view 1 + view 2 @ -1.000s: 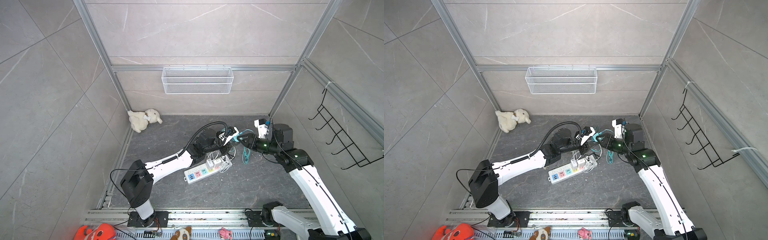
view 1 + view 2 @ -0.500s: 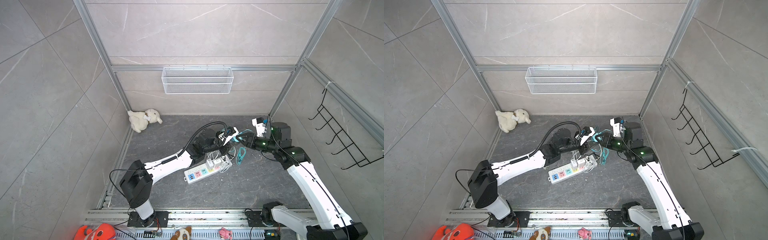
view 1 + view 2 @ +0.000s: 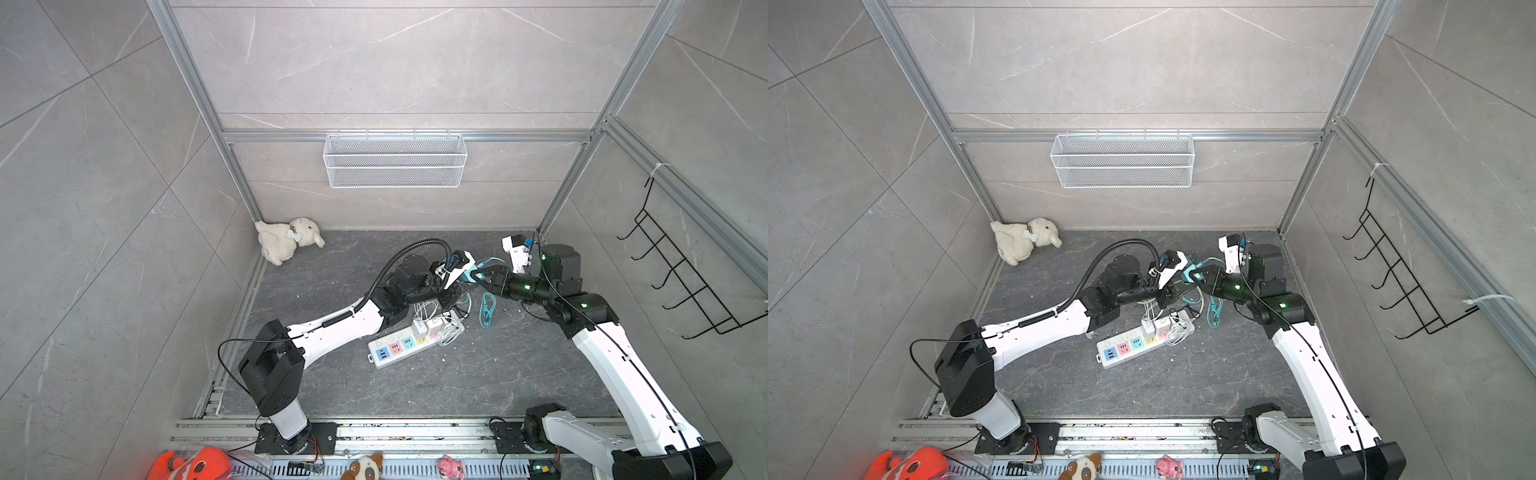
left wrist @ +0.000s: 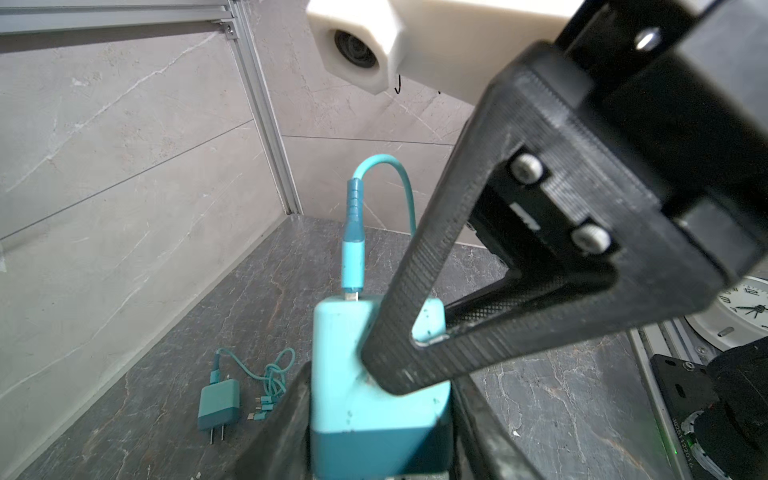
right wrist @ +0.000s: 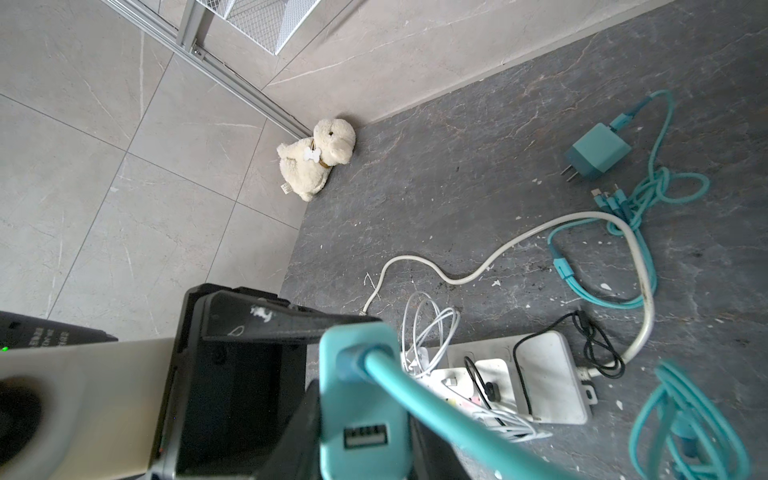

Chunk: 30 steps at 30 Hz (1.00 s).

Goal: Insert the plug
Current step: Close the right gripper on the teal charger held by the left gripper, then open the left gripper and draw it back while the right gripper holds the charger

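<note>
A teal charger plug [image 3: 472, 275] [image 3: 1191, 275] hangs in the air above the far end of the white power strip [image 3: 399, 347] [image 3: 1121, 351]. Both grippers are shut on it. In the left wrist view the plug [image 4: 353, 395] sits between my left gripper's [image 4: 378, 419] jaws, with a teal cable [image 4: 353, 232] plugged into its end and the right gripper's black finger [image 4: 415, 328] lying across it. In the right wrist view my right gripper [image 5: 361, 419] clamps the same plug [image 5: 357, 390], its empty USB port facing the camera. The plug's prongs are hidden.
White chargers [image 3: 426, 328] and coiled white cables fill the strip's far sockets [image 5: 540, 374]. A second teal charger [image 5: 598, 153] and knotted teal cable [image 3: 486, 307] lie on the floor. A plush lamb [image 3: 286, 243] sits in the back left corner. A wire basket [image 3: 395, 160] hangs on the back wall.
My right gripper has moved left to meet the left gripper and has shut on the teal plug. The left gripper has kept its hold in place.
</note>
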{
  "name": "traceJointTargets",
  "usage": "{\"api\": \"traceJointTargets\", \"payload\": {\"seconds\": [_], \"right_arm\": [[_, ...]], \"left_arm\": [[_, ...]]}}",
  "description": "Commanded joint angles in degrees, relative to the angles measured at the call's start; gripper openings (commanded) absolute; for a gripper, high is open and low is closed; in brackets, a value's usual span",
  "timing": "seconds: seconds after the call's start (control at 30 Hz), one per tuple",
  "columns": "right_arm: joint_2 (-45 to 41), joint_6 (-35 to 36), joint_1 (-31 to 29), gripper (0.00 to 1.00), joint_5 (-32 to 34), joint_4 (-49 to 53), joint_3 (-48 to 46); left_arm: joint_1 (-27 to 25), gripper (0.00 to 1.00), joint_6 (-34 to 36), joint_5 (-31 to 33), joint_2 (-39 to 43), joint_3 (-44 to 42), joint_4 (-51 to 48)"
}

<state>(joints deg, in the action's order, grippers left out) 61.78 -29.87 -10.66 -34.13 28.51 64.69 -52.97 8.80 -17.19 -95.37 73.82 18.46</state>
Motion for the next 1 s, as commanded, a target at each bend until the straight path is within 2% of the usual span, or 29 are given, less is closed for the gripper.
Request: {"api": "traceJointTargets", "payload": {"seconds": [0.0,0.07,0.1,0.23,0.4,0.6,0.77,0.97], "right_arm": [[-0.07,0.67,-0.58,0.11,-1.66,-1.16,-0.49],[-0.88,1.74,-0.59,0.10,2.45,1.50,0.09],[-1.32,2.30,-0.70,0.09,4.82,2.89,0.46],[-3.47,4.66,-0.60,0.06,14.35,8.06,1.91],[-4.19,6.73,-0.60,0.06,21.18,11.73,3.22],[-4.38,7.32,-0.60,0.06,22.72,13.93,5.06],[-5.00,8.65,-0.59,0.06,22.80,18.39,7.71],[-6.34,9.29,-1.24,0.06,19.84,20.61,7.33]], "left_arm": [[-0.77,0.53,-0.63,-0.38,0.24,1.95,2.08],[-0.77,0.71,-0.86,1.50,-0.23,2.50,0.85],[-0.81,0.75,-0.59,1.80,-0.33,2.83,-0.03],[-0.77,0.79,0.41,3.48,0.63,2.89,-3.20],[-0.77,0.84,2.08,5.36,3.05,0.74,-4.36],[-0.82,0.91,2.50,9.81,6.21,0.05,-10.04],[-0.73,0.91,2.95,19.51,12.30,-4.36,-14.04],[-0.55,0.93,-0.09,30.32,20.79,-10.29,-21.04]]}}
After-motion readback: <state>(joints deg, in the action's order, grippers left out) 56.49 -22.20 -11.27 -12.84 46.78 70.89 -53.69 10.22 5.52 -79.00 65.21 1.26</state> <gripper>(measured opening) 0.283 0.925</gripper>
